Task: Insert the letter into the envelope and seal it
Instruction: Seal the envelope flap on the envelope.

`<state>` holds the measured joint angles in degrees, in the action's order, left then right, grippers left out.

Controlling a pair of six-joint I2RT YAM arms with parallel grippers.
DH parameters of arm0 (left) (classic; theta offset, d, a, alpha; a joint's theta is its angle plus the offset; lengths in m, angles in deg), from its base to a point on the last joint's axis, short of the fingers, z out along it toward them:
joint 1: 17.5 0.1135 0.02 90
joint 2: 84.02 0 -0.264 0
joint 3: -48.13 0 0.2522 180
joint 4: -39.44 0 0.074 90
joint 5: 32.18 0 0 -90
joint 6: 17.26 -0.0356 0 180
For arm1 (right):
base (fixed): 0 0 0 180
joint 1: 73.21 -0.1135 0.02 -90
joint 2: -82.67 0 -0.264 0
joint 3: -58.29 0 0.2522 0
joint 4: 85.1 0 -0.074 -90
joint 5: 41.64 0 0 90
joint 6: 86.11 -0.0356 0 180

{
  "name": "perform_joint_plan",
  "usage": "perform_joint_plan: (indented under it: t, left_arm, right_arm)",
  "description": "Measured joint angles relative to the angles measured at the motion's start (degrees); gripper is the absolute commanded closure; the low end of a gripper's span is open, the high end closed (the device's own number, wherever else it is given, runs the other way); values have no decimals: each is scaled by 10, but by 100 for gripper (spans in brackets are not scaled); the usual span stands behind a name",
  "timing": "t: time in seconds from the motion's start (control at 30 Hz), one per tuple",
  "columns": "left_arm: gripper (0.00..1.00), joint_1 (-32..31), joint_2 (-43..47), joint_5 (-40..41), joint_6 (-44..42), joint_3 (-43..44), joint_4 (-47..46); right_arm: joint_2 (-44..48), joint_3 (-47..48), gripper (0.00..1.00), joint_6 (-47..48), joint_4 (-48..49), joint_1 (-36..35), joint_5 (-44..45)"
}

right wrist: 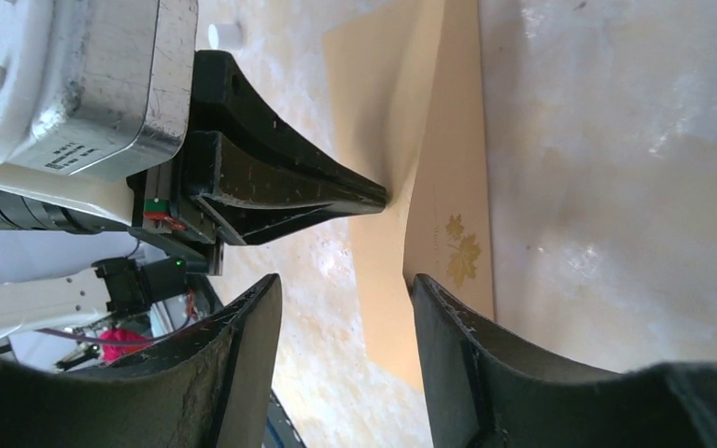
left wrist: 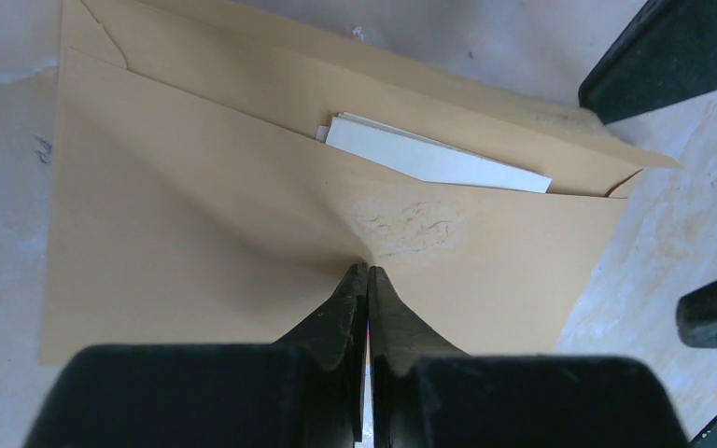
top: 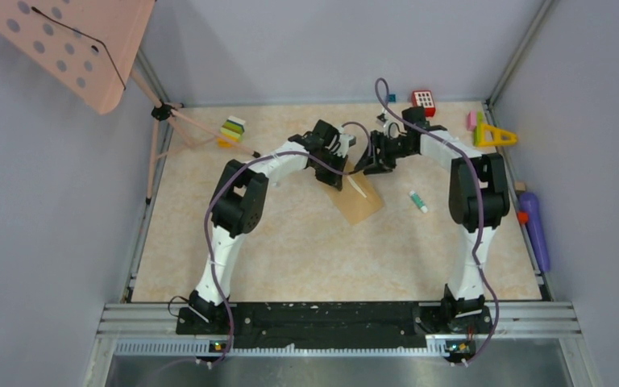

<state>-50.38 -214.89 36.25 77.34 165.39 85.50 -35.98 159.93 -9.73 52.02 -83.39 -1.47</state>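
Left tool (left wrist: 368,272) presses down on tan envelope (left wrist: 196,243) — letter (left wrist: 429,161) peeking out

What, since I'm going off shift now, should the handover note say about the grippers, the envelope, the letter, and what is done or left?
Left gripper: shut, pressing down on the envelope's front panel.
Right gripper: open, at the envelope's edge, holding nothing.
Envelope lies on the table. The white letter is in its pocket, top edge showing at the mouth.
Done: letter largely inserted.
Left: seat the letter fully, fold the open flap down, seal.
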Motion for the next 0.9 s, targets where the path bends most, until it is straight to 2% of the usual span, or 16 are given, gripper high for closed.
perform_joint_plan:
  t: [0.1,0.37,0.53,0.9]
  left_arm:
    - [95,0,0,0,0,0,0]
    - [96,5,0,-10,14,-2,-3]
    - [96,8,0,-18,19,-5,-8]
    - [96,11,0,-27,22,-8,-12]
  right_arm:
    - [0,-10,53,-5,9,-4,-11]
    - [-6,-69,58,-36,45,-17,-56]
    - [-19,-77,73,-47,58,-17,-58]
    - [-46,-75,97,-55,59,-21,9]
